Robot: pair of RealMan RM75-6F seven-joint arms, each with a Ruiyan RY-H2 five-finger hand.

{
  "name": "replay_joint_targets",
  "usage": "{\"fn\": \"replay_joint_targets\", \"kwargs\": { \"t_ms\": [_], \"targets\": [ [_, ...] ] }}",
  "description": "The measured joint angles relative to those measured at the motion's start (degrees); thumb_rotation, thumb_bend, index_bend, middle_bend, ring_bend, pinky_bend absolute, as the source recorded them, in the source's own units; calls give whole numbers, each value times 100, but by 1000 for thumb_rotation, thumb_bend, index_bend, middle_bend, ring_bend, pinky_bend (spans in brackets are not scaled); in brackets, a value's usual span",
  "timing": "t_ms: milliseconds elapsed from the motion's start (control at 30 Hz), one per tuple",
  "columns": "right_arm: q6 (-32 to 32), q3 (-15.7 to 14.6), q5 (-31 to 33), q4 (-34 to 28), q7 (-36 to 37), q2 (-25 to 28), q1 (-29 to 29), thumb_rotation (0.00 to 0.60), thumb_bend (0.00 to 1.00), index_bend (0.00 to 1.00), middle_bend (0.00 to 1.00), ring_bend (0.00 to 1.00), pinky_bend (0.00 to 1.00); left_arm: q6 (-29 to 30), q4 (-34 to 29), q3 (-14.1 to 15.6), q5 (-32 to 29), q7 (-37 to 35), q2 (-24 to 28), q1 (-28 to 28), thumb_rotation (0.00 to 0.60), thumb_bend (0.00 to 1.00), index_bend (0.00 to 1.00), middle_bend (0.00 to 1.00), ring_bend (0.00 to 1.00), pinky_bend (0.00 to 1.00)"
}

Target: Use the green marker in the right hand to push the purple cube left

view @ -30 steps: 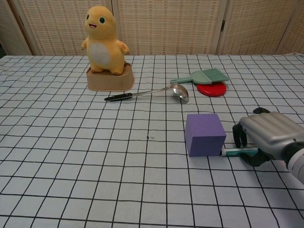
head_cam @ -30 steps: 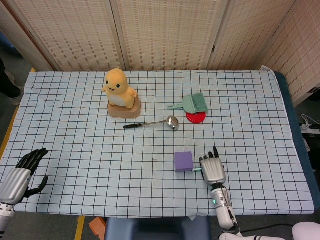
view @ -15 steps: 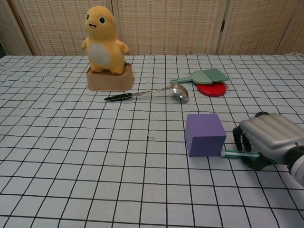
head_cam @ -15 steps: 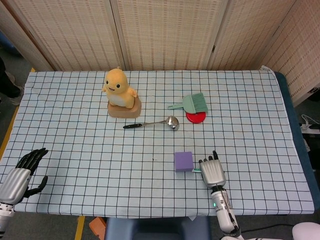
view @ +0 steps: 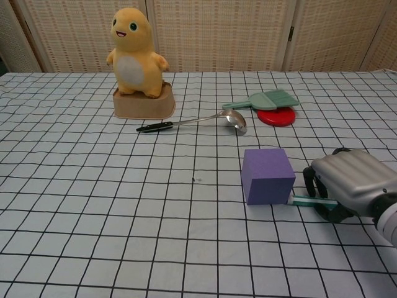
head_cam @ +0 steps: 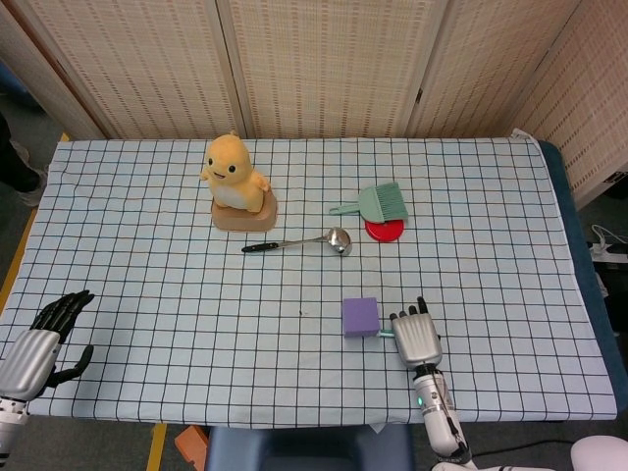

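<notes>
A checked cloth (head_cam: 147, 196) covers the table, with woven screens (head_cam: 324, 64) behind. The purple cube (view: 267, 176) sits near the front edge, right of centre, and just to its right we see the right hand (view: 352, 184) with its fingers curled round the green marker (view: 312, 201). The marker lies low over the cloth, its pale tip pointing left at the cube's lower right edge — touching it or very nearly so; we cannot resolve a gap in either view.

Change over the last second: slight. The right hand has crept a little leftward and the marker tip has stayed at the cube. The cube itself has barely shifted against the grid lines, if at all. We judge the hand is still closing on the marker — the push has yet to begin.

The left hand (head_cam: 44, 341) rests at the front left corner, fingers apart, holding nothing, unmoved. Yellow toy (head_cam: 237, 183), ladle (head_cam: 299, 241), green brush (head_cam: 381, 203) and red disc (head_cam: 385, 231) lie well behind, undisturbed.
</notes>
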Motion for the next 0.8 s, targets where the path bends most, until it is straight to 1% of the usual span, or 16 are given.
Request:
{"fn": "replay_joint_targets", "kwargs": {
  "t_ms": [67, 133, 233, 267, 333, 367, 467, 567, 800],
  "targets": [
    [-6, -8, 2, 10, -2, -6, 3, 600, 315, 574, 575, 326, 158, -2, -3, 0, 3, -4, 1, -2, 600, 482, 19, 14, 0, 86],
    [8, -14, -14, 17, -5, -9, 2, 600, 317, 591, 596, 359, 172, -6, -3, 2, 6, -3, 0, -5, 600, 482, 21, 14, 0, 87],
    [24, -25, -24, 39, -8, -15, -5, 600, 322, 653, 659, 425, 213, -29, 8, 3, -6, 17, -7, -14, 600, 483, 27, 14, 0, 87],
    [28, -28, -21, 49, -24, -14, -5, 600, 326, 697, 698, 470, 248, -55, 17, 3, -21, 33, -10, -20, 600, 483, 28, 14, 0, 87],
    [22, -31, 12, 55, -50, -12, -6, 600, 337, 772, 755, 526, 294, -91, -2, 5, -28, 54, 8, -17, 600, 483, 30, 14, 0, 87],
    [20, -33, 29, 67, -69, -11, -5, 600, 349, 838, 799, 561, 318, -76, -22, 5, -28, 61, 18, -15, 600, 484, 30, 14, 0, 87],
    [43, -39, -40, 116, -37, -16, -7, 600, 379, 955, 874, 613, 353, -47, -65, -1, -29, 75, 34, -12, 600, 483, 33, 13, 0, 87],
    [70, -37, -160, 122, 131, 11, -24, 600, 396, 994, 901, 625, 365, -32, -58, -6, -32, 64, 30, -6, 600, 483, 34, 14, 0, 87],
    [147, 6, -436, -61, 508, 299, -77, 600, 411, 1000, 910, 625, 369, -23, -51, -13, -30, 100, 7, -5, 600, 484, 38, 14, 0, 87]
  ]
}}
